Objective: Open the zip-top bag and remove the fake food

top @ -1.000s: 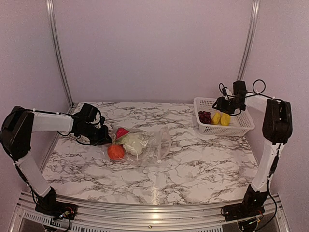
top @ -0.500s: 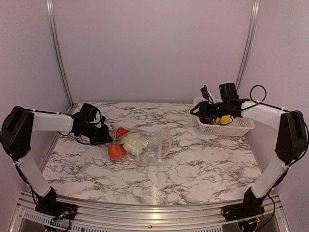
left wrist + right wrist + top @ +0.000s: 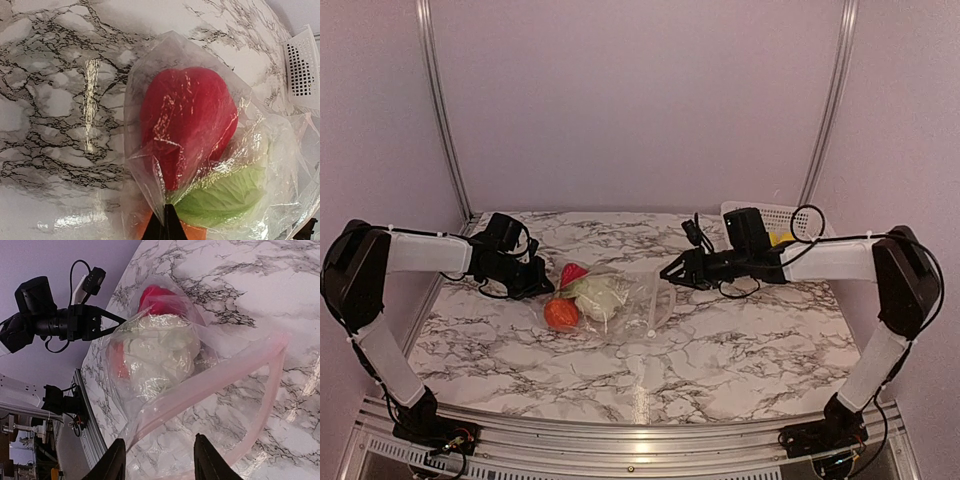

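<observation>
While my left claw (image 3: 542,288) is pinched tight on a fold of the bag (image 3: 642,292) at its closed end, my right claw (image 3: 669,272) hangs half open and empty just beyond the bag's mouth, the pink zip strip (image 3: 215,380) right in front of it. The bag lies on the marble table (image 3: 740,340) between both claws, with the red piece (image 3: 572,271), leafy green piece (image 3: 601,298) and orange ball (image 3: 559,314) inside.

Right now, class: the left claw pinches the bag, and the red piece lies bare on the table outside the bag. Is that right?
Not quite. The left claw does pinch the zip-top bag, but the red piece is inside it, under the plastic, as the left wrist view shows.
</observation>
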{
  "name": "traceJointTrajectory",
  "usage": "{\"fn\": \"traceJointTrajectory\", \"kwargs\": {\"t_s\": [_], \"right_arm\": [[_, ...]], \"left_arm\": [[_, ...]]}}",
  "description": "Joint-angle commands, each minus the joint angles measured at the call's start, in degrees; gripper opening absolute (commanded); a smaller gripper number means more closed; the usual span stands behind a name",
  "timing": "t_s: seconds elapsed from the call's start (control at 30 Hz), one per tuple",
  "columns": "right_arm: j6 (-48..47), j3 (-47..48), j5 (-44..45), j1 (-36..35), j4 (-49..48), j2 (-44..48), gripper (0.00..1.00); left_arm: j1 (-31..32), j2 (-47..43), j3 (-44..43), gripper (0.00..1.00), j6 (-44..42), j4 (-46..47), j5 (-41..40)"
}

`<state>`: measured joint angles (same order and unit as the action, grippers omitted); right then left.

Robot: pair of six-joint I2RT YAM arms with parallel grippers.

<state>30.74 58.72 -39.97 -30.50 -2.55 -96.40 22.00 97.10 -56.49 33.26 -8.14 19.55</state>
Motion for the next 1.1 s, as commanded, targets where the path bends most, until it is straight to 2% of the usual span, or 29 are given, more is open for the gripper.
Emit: {"fn": "traceJointTrajectory", "kwargs": {"t_s": [0.0, 0.3, 0.47, 0.73, 0.93, 1.07], "right_arm": [[7.2, -0.8, -1.9, -1.4, -9.6, -5.4, 0.43], [12.7, -0.7, -4.9, -2.5, -18.2, -11.2, 0.38], [10.8, -1.9, -4.3, -1.5, -15.1, -6.1, 0.39], [10.6, -9.6, -3.9, 1.2, -12.4, 3.3, 0.41], [11.8, -14.0, -2.3, 1.4, -11.6, 4.3, 0.24], [11.5, -12.4, -1.1, -0.2, -11.7, 1.5, 0.18]], "left_arm": [[-0.3, 0.2, 0.3, 0.00, 0.3, 1.2, 1.0], [-0.4, 0.9, 0.5, 0.00, 0.2, 1.6, 1.5], [-0.4, 0.7, 0.6, 0.00, -0.1, 1.3, 1.5], [-0.3, 1.2, -0.4, 0.00, -0.1, 1.0, 1.5], [-0.3, 1.3, -0.3, 0.00, 0.0, 1.0, 1.7], [-0.3, 1.0, 0.4, 0.00, 0.1, 1.5, 2.0]]}}
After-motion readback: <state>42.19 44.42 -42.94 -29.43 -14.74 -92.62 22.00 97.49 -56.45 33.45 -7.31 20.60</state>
